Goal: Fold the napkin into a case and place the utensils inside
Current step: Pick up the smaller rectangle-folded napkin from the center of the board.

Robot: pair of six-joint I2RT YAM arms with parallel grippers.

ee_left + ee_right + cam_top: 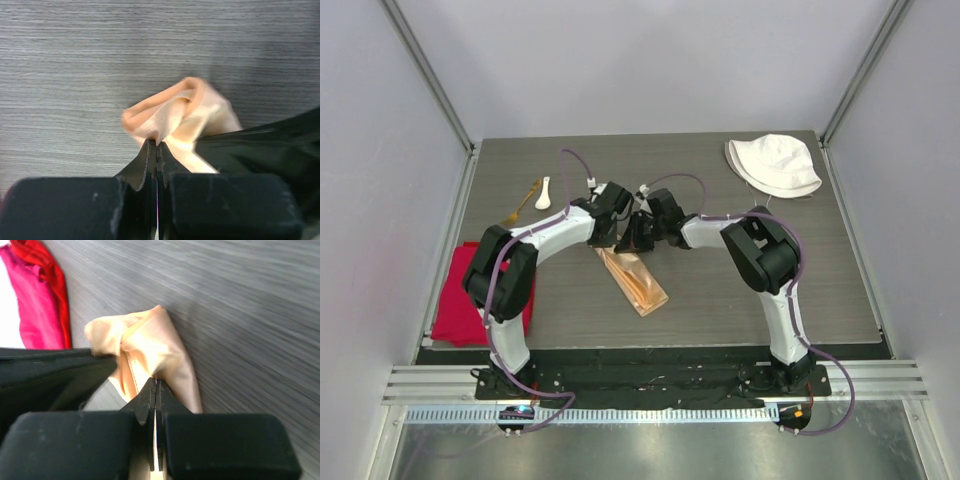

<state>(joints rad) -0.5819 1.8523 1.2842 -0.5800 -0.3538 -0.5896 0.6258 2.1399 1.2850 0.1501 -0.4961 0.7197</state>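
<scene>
The peach-orange napkin (636,280) lies as a narrow folded strip running diagonally at mid-table. Its far end (175,112) is lifted and bunched between both grippers. My left gripper (156,144) is shut on that bunched end, and my right gripper (156,381) is shut on the same cloth (150,347) from the other side. In the top view the two grippers (616,228) (642,232) meet close together above the strip's far end. The white spoon (543,194) and the gold fork (524,204) lie side by side at the far left of the table.
A bright red cloth (458,300) lies on the table's left near corner, also in the right wrist view (37,295). A white fabric hat (773,165) sits at the far right corner. Grey walls close in the table on three sides.
</scene>
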